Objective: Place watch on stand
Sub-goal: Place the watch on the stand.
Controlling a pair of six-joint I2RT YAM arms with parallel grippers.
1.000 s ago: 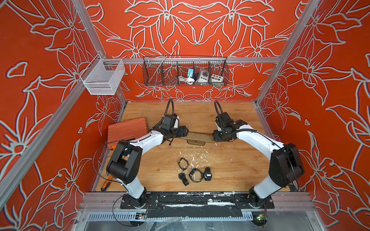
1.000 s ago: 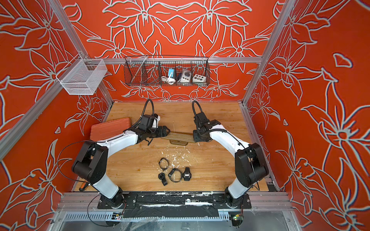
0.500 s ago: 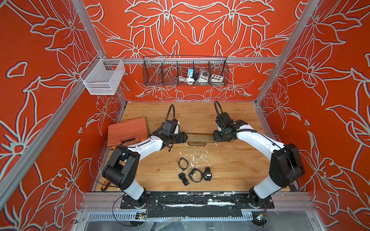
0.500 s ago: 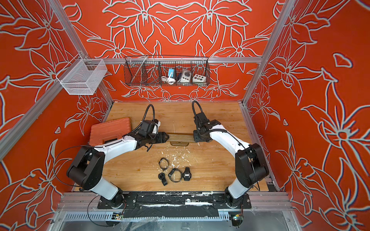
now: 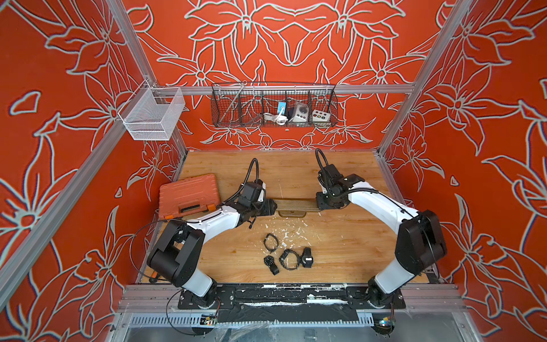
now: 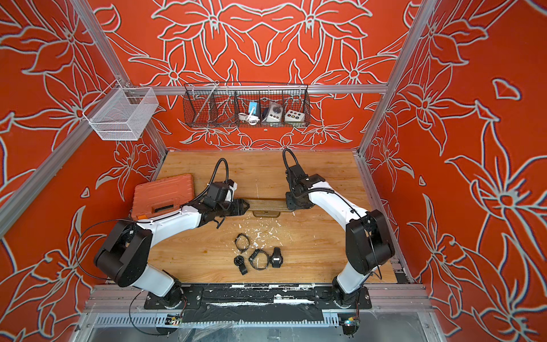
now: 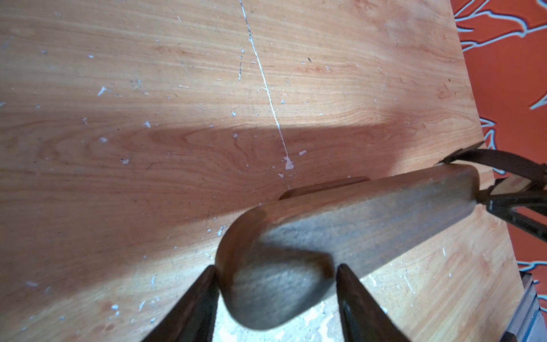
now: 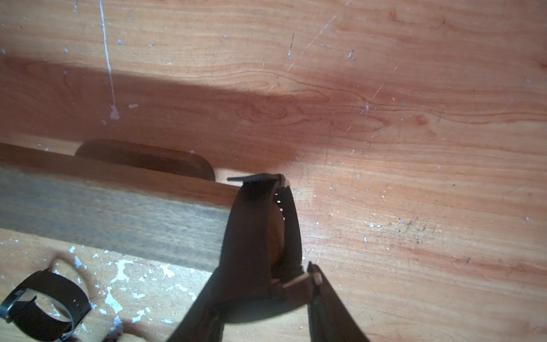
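1. The watch (image 8: 260, 225) sat in the right gripper (image 8: 263, 285). Its case was pinched between the jaws, and its dark strap loop stood just ahead of them, at the end of the stand (image 5: 296, 204). The bar's rounded tip showed inside the loop.
2. The stand lay level between the two grippers, its bar running from one to the other. Its base (image 8: 148, 160) rested on the table (image 5: 340, 237) under the bar's middle.
3. The right gripper was closed on the watch at a middling width. Its arm rose from the shoulder to a high elbow, and the forearm reached inward with the wrist tipped down at the bar's end.
4. The left gripper (image 7: 275, 272) met the bar's other end, with the wood between its fingers (image 7: 204, 293). One touched the bar and the other lay just beside it. I could not tell whether they clamped it.
5. The left arm rose from the shoulder to a high elbow, its forearm slanting inward. The wrist was tipped down at the bar's end.
6. The spare watches (image 5: 288, 260) lay loose on the table, nearer the robot than both grippers and between them.
7. The orange case (image 5: 189, 192) lay closed behind the left gripper, just beside its forearm and apart from the stand.
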